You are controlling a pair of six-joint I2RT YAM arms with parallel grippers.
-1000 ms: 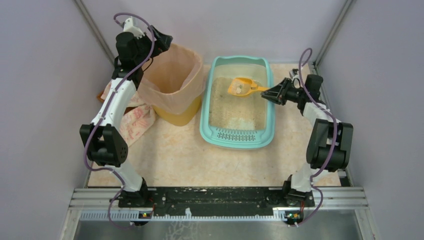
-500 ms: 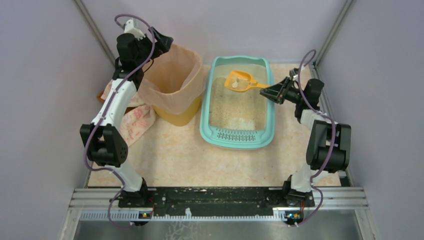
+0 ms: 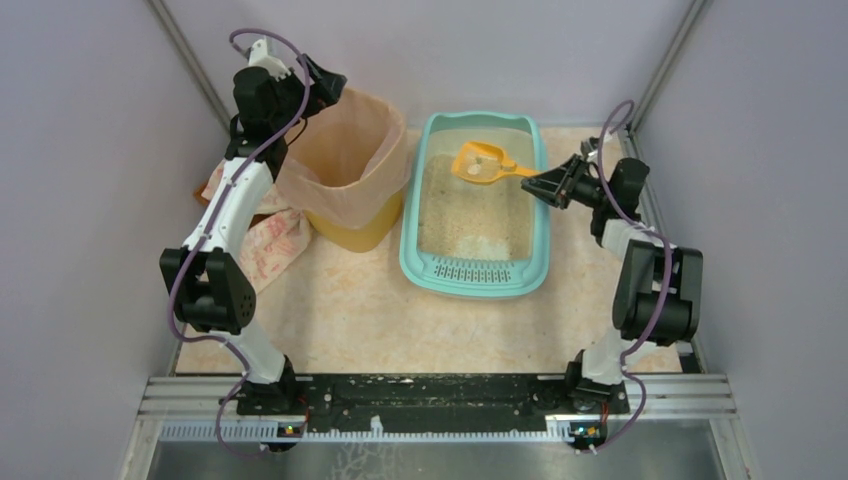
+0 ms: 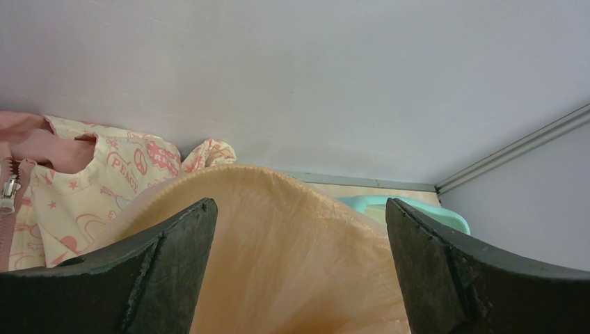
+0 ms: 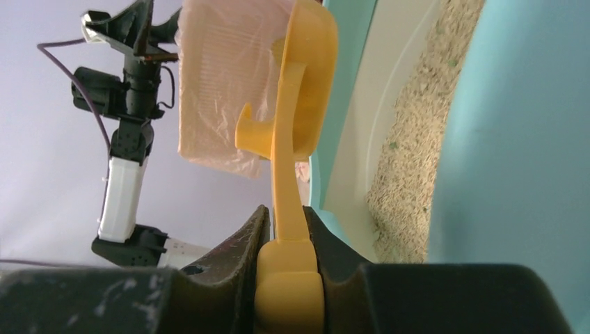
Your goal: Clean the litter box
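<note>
Gripping the loaded scoop (image 3: 480, 163) over the box (image 3: 470, 283), right gripper (image 3: 532, 183) must next swing it level to the bin (image 3: 350, 225); left gripper (image 4: 299, 271) gapes empty.

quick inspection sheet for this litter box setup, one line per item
surface: beige marbled table
job's things: teal litter box holding sandy litter; orange scoop over its far end, pale clump inside; yellow bin with peach liner, left of the box
clutter: patterned cloth beside the bin
claws: left claw open over the liner; right claw shut on the scoop's handle
cables: purple cables, looped, away from the litter box
surroundings: lilac walls
</note>
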